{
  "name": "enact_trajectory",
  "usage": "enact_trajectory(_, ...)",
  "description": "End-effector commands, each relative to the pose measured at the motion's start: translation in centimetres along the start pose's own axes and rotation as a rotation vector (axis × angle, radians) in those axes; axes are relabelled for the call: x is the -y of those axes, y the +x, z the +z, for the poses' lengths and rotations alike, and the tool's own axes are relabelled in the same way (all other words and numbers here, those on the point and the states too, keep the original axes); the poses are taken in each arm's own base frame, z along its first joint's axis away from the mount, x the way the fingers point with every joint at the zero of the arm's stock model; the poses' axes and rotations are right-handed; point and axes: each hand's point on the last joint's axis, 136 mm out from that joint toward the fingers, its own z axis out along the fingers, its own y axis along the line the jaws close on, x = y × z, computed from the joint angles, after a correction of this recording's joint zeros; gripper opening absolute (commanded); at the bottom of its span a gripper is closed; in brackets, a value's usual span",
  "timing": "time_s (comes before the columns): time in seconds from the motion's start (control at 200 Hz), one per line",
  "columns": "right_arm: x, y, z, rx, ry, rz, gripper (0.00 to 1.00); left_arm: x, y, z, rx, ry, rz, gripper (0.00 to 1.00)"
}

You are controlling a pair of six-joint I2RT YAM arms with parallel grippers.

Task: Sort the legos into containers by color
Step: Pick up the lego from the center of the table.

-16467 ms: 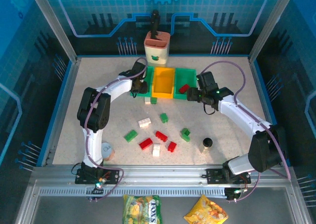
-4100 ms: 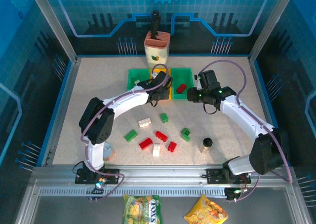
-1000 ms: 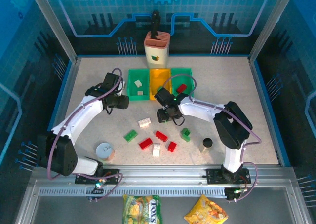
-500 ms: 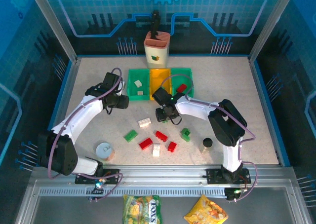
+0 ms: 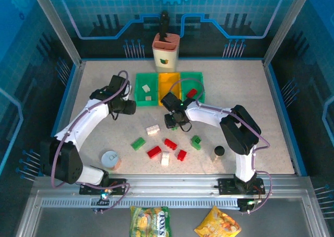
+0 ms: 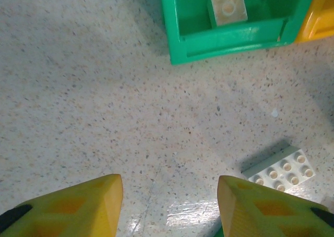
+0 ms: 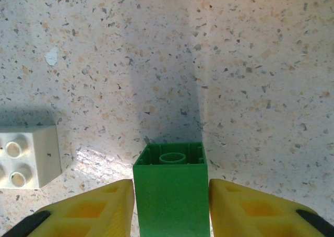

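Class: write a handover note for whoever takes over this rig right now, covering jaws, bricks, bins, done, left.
Left gripper: jaws open, empty, beside the left green bin.
Right gripper: shut on a green brick.
Done: two white bricks in the left green bin, one red brick in the right green bin.
Left: held green brick, probably for the yellow bin; seven loose bricks on the table.

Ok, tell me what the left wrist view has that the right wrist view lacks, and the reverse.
Left wrist, not right: a green bin holding a small white brick, a corner of the yellow bin, and the left tool open over bare table. Right wrist, not left: the right tool closed on a green brick. Both: the speckled tabletop and a loose white brick lying on it.
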Motion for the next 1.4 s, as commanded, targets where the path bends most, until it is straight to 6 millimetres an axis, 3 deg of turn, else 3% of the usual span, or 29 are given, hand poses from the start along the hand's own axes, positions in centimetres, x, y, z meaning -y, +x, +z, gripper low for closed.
enact_trajectory(0.0,-0.1,0.3,0.3,-0.007,0.014,-0.025,0.42,0.9,-0.4,0.5,0.024,0.064,0.007,0.52)
enact_trajectory(0.595,-0.1,0.5,1.1,-0.027,0.016,-0.047,0.42,0.5,-1.6,0.0,0.079,0.077,-0.003,0.54)
enact_trajectory(0.765,-0.3,-0.5,-0.1,0.008,0.011,-0.05,0.37,0.4,-1.8,-0.2,0.089,0.08,-0.008,0.53)
enact_trajectory(1.041,-0.4,-4.1,-3.3,0.087,0.002,-0.054,0.36,-0.2,-2.3,-1.1,0.126,0.083,-0.016,0.53)
enact_trajectory(1.396,1.7,-11.4,-6.6,0.203,0.006,0.006,0.36,-1.1,-3.0,-2.5,0.189,0.088,-0.042,0.54)
